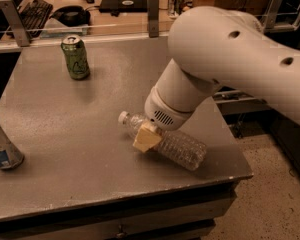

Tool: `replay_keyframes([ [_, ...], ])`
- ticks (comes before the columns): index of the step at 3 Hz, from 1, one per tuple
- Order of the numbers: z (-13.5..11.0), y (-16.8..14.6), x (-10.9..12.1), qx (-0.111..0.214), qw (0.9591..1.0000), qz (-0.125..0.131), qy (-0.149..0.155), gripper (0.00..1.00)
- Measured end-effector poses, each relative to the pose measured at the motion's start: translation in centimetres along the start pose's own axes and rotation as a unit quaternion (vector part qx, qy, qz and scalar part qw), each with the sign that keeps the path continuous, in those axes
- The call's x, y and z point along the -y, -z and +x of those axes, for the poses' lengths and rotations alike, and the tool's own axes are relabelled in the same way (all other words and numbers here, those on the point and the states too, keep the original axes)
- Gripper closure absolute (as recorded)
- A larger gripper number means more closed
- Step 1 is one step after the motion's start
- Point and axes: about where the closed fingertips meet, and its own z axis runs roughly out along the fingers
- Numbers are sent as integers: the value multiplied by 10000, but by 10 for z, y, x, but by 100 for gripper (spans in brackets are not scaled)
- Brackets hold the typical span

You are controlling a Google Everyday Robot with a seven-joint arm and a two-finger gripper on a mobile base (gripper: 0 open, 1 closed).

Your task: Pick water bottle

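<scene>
- The water bottle is laid on its side near the grey table's front right corner, its cap pointed left.
- The gripper is placed over its neck end; whether anything is held cannot be told.

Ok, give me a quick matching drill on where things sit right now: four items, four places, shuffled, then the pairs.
Items
1. water bottle
2. green can
3. silver-and-blue can
4. gripper

Places
A. upright, far left part of the table
B. down over the bottle, near its cap end
C. at the picture's left edge, partly cut off
D. lying on its side, near the front right corner

Pairs: 1-D, 2-A, 3-C, 4-B
</scene>
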Motion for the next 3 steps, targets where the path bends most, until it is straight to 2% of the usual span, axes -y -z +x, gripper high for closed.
replay_keyframes([
  [1, -22, 26, 25, 613, 9981, -29, 102, 92],
  [2, -30, 52, 55, 1303, 9913, -112, 144, 100],
  [3, -37, 58, 56, 1452, 9890, -140, 258, 100],
])
